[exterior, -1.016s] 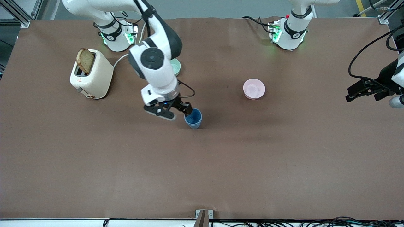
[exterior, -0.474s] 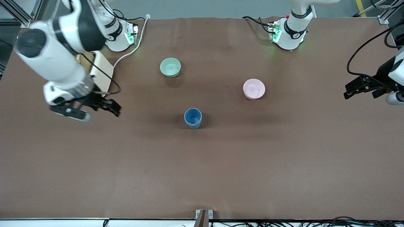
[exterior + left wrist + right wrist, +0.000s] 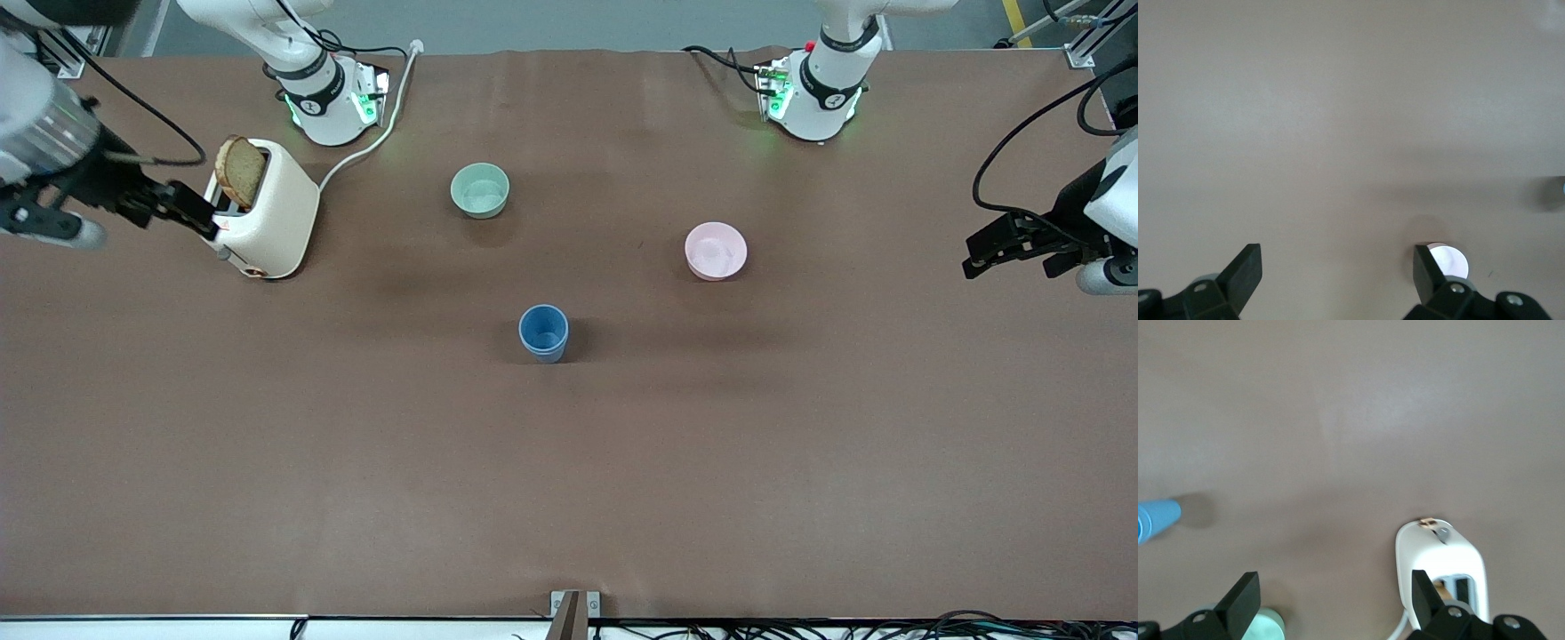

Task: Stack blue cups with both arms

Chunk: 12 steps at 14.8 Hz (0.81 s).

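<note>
A blue cup (image 3: 543,332) stands upright mid-table; no second blue cup shows apart from it, and I cannot tell whether one is nested inside. It also shows in the right wrist view (image 3: 1155,520). My right gripper (image 3: 191,215) is open and empty, up in the air at the right arm's end of the table, beside the toaster. In its own view (image 3: 1335,600) the jaws stand wide apart with the toaster showing at the right jaw. My left gripper (image 3: 978,253) is open and empty at the left arm's end of the table, waiting; its jaws are wide apart in the left wrist view (image 3: 1338,273).
A cream toaster (image 3: 267,213) with a bread slice (image 3: 240,169) stands near the right arm's base, its cord running to the table's edge. A mint-green bowl (image 3: 480,189) and a pink bowl (image 3: 716,251) sit farther from the front camera than the cup.
My right gripper has let go at the blue cup and swung away, open, to the right arm's end of the table past the toaster. The left gripper has barely moved.
</note>
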Available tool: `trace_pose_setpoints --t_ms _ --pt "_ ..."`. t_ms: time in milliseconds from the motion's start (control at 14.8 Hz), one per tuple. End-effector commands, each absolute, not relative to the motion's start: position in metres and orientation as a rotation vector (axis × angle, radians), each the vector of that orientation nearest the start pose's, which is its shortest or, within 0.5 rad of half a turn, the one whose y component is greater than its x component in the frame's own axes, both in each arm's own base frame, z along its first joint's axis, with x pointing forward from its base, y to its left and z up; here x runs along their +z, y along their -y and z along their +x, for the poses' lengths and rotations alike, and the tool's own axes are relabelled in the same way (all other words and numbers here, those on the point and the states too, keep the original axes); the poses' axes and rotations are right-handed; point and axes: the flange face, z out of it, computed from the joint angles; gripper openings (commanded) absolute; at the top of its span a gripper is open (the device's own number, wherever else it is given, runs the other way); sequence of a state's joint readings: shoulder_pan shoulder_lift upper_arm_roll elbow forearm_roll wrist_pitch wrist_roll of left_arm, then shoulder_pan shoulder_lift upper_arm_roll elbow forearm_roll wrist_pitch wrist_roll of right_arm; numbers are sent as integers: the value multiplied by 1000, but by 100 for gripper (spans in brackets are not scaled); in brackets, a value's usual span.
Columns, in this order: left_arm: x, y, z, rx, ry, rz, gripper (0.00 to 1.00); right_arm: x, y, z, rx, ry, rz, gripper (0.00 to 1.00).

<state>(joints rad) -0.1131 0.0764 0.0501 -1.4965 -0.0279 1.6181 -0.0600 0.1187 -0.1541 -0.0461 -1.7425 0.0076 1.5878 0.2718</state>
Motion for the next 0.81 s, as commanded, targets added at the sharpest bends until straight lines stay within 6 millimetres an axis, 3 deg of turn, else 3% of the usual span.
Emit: trace_pose_setpoints --t_ms 0,135,339,474,609,745 --pt "626 42 575 -80 -36 -3170 100 683 -5 502 -76 -243 -3128 100" --pt "629 39 575 -91 -29 -3159 100 704 11 502 -81 -239 -3127 100" --pt "630 36 577 -93 -9 -3159 100 703 47 524 -46 -167 -3132 100" --pt "629 37 578 -93 -5 -3159 100 701 42 531 -41 -147 -3131 100" --pt "629 39 579 -93 -19 -3162 100 682 38 534 11 -149 -3129 100" --pt "633 40 578 -107 -24 -3161 100 677 33 536 26 -137 -3128 100"
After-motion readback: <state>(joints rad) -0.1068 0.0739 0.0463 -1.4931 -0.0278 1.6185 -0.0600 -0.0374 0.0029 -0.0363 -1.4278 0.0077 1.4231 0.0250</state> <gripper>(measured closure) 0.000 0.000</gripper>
